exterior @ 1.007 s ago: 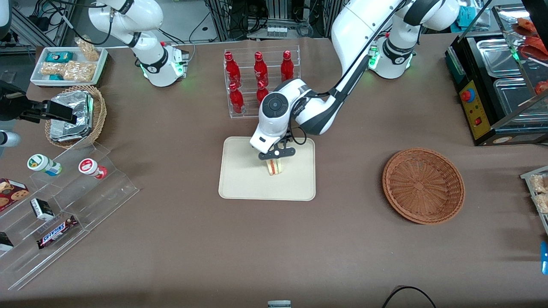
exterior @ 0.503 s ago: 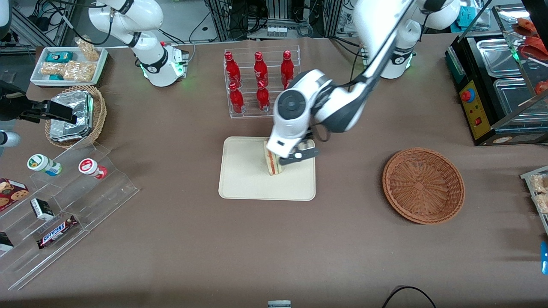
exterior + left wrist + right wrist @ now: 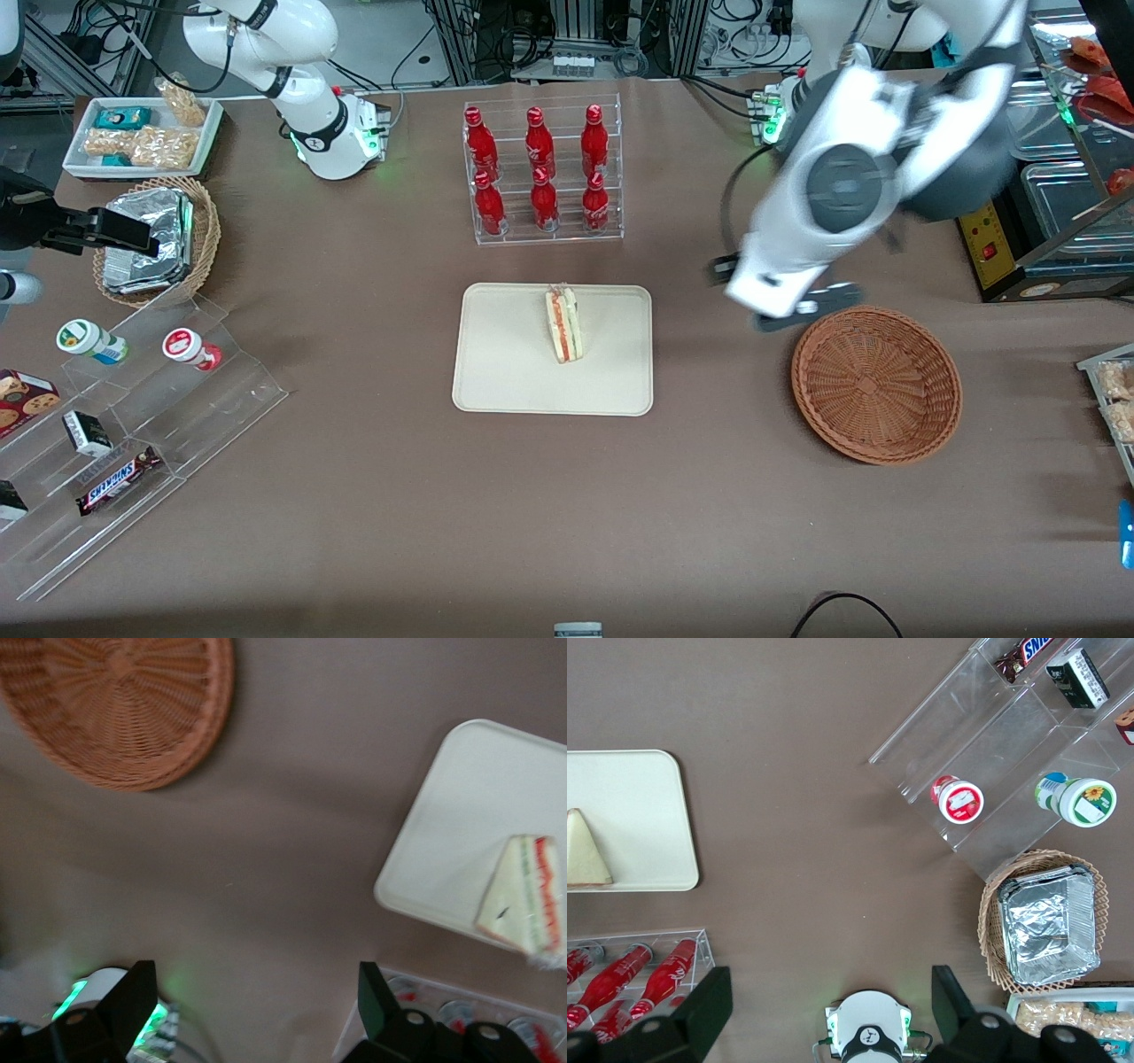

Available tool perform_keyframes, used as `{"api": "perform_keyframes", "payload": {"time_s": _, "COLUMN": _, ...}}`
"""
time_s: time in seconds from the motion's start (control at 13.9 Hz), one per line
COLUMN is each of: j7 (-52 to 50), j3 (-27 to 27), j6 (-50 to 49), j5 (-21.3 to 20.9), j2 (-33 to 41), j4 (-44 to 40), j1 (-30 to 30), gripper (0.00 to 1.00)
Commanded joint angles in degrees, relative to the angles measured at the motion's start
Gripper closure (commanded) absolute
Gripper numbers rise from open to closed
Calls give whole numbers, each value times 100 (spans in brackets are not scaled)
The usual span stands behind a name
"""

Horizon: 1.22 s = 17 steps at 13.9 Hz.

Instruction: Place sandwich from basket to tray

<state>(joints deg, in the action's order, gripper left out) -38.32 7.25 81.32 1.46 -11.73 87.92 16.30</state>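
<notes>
The sandwich stands on its edge on the cream tray, its red and green filling facing up. No finger touches it. My left gripper hangs open and empty above the table between the tray and the wicker basket, well clear of the basket's rim. The basket holds nothing. In the left wrist view the sandwich lies on the tray, the basket shows too, and only bare table shows between the dark fingers of the gripper.
A clear rack of red bottles stands farther from the camera than the tray. Toward the parked arm's end are a stepped clear display with snacks, a small basket of foil packets and a white snack tray. A black appliance stands toward the working arm's end.
The gripper was already open at the sandwich on the tray, then rose and swung away toward the basket. The sandwich stays standing on the tray.
</notes>
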Motion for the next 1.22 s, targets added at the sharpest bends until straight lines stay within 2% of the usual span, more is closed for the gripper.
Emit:
{"api": "perform_keyframes", "payload": {"time_s": 0.0, "j7": 946, "j3": 58, "j6": -484, "j5": -31, "j2": 372, "j4": -38, "j1": -775, "gripper": 0}}
{"api": "perform_keyframes", "payload": {"time_s": 0.22, "j7": 1563, "j3": 58, "j6": -705, "j5": -417, "j2": 724, "j4": -55, "j1": -1331, "gripper": 0}}
{"api": "perform_keyframes", "payload": {"time_s": 0.36, "j7": 1582, "j3": 49, "j6": -880, "j5": -427, "j2": 795, "j4": -230, "j1": -1515, "gripper": 0}}
{"api": "perform_keyframes", "payload": {"time_s": 0.58, "j7": 1529, "j3": 66, "j6": -1468, "j5": -365, "j2": 690, "j4": -670, "j1": -1569, "gripper": 0}}
{"api": "perform_keyframes", "payload": {"time_s": 0.79, "j7": 1512, "j3": 128, "j6": -1278, "j5": -383, "j2": 594, "j4": -741, "j1": -1472, "gripper": 0}}
{"api": "perform_keyframes", "payload": {"time_s": 0.93, "j7": 1520, "j3": 163, "j6": -1022, "j5": -357, "j2": 707, "j4": -619, "j1": -1481, "gripper": 0}}
{"api": "perform_keyframes", "payload": {"time_s": 1.15, "j7": 1538, "j3": 373, "j6": -1530, "j5": -409, "j2": 943, "j4": -460, "j1": -1655, "gripper": 0}}
